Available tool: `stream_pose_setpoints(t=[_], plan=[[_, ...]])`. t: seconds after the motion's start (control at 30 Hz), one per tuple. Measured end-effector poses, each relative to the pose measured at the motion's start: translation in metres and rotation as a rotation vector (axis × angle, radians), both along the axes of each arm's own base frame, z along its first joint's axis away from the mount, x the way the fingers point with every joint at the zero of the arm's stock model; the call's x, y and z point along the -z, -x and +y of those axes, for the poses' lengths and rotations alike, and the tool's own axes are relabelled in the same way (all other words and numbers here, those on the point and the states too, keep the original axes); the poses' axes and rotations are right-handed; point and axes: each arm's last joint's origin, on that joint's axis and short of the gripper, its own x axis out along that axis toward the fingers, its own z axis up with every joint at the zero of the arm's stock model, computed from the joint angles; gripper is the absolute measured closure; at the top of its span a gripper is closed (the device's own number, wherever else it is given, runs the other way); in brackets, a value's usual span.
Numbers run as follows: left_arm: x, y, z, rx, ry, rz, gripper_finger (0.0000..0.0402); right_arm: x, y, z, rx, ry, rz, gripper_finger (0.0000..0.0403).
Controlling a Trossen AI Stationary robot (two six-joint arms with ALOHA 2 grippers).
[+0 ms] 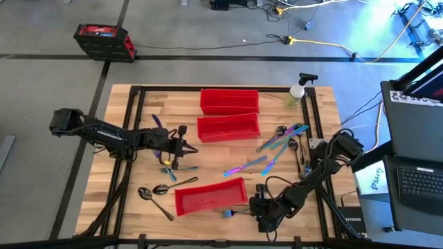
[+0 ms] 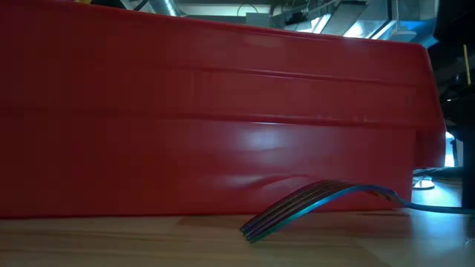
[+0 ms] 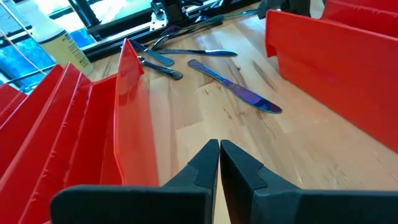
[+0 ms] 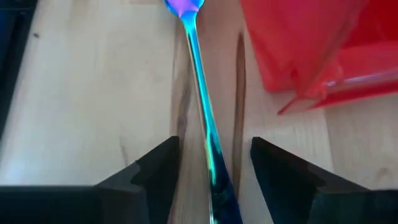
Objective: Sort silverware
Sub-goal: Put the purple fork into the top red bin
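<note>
Your right gripper (image 4: 214,168) straddles the fork (image 4: 202,106) lying flat on the table (image 4: 93,93) beside the near red bin (image 4: 311,43), fingers released, so closing shallow could skid it away; left gripper (image 3: 219,163) waits clenched.

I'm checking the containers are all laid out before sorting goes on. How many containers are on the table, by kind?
long rectangular red plastic bins: 3
clear spray bottle: 1
Total: 4
</note>
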Motion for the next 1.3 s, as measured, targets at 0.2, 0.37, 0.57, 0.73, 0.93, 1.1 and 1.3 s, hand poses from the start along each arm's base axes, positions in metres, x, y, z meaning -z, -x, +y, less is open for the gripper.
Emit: stream_pose_setpoints(t=[0.2,0.37,0.57,0.73,0.93,1.1,1.3], plan=[[0.0,0.0,0.0,-0.001,0.0,0.001,0.04,0.005,-0.003,0.002,0.007,0.027,-0.036,0.0251],[0.0,0.0,0.002,-0.01,0.0,0.002,0.04,0.005,-0.002,0.001,0.0,0.029,-0.027,0.0304],[0.0,0.0,0.005,-0.025,0.0,0.002,0.04,0.007,0.0,-0.002,-0.002,0.061,0.005,0.0385],[0.0,0.0,0.005,-0.026,-0.001,0.002,0.04,0.008,0.0,-0.002,-0.001,0.051,0.013,0.0385],[0.0,0.0,0.005,-0.027,0.004,-0.001,0.04,-0.001,-0.004,0.008,-0.036,-0.04,0.046,0.0393],[-0.002,-0.001,0.005,-0.03,0.003,-0.019,0.04,-0.02,-0.001,0.016,-0.079,-0.15,0.071,0.0397],[-0.003,-0.001,0.006,-0.025,-0.017,-0.035,0.04,-0.058,0.004,0.012,-0.057,-0.238,0.01,0.0397]])
